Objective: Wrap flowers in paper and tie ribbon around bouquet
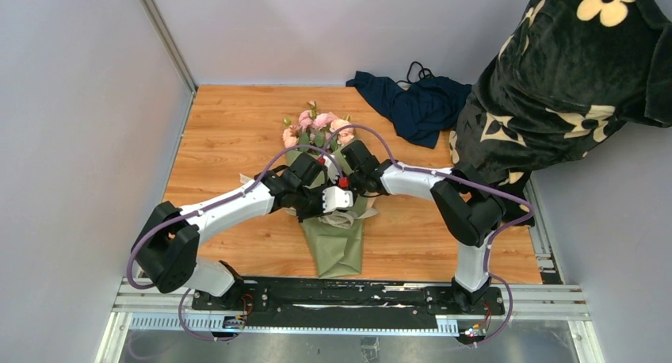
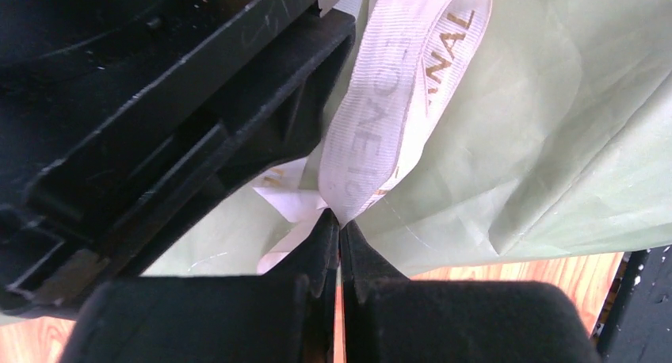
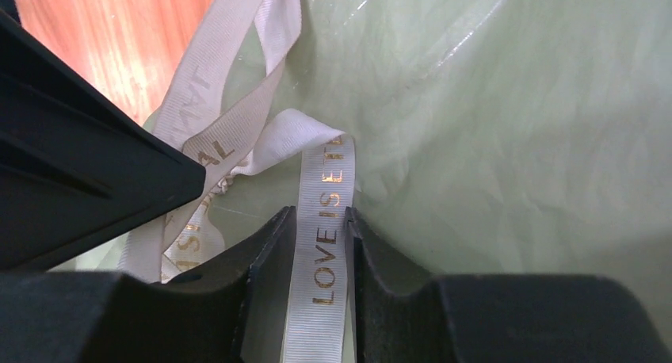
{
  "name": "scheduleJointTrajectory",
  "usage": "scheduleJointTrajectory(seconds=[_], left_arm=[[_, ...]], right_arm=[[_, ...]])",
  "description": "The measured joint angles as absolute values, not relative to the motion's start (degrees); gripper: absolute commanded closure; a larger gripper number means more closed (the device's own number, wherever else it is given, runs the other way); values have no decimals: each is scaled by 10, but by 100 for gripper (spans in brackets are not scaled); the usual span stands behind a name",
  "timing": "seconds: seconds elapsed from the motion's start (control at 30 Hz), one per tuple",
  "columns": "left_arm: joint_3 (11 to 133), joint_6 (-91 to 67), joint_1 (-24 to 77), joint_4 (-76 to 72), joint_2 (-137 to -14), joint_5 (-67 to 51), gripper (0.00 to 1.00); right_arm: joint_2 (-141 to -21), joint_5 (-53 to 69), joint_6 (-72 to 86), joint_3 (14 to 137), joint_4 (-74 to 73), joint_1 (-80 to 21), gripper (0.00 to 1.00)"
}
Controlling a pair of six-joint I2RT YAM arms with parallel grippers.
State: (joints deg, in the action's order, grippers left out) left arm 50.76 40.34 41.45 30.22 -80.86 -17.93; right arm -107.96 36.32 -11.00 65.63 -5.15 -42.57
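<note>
Pinching shut, left gripper [image 2: 339, 224] has its fingertips closed tight on the ribbon [image 2: 380, 117], right at the base of a cream loop with gold lettering that rises just ahead of the tips. Sage-green paper [image 2: 547, 141] fills the space beyond and to the right of that gripper, with the loop lying against it.

Right gripper [image 3: 321, 220] has its jaws part-way apart. A flat run of ribbon reading "LOVE IS" passes lengthwise through the gap, a finger along each edge; can't tell if they actually squeeze it. More ribbon loops sit ahead and left of these fingers, on the green paper.

From above, both grippers meet tip to tip over the middle of the bouquet [image 1: 337, 248]. Pink flowers [image 1: 317, 124] poke out beyond the grippers, and the narrow end of the cone points back toward the arm bases. The bouquet lies on the wooden table [image 1: 230, 125]. Navy cloth [image 1: 416, 105] is bunched well beyond the right gripper.
</note>
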Motion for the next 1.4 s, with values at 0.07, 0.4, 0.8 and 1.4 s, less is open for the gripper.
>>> scheduleJointTrajectory(seconds=[0.07, 0.4, 0.8, 1.4], left_arm=[[504, 407, 415, 302, -811, -179, 100], [475, 489, 415, 348, -808, -177, 39], [519, 566, 372, 463, -787, -179, 24], [544, 669, 125, 347, -877, -69, 8]], right_arm=[[-1076, 346, -102, 649, -40, -428, 72], [-1016, 245, -53, 535, 102, -441, 100], [-973, 176, -29, 509, 110, -442, 100], [-836, 33, -29, 477, 91, -424, 100]])
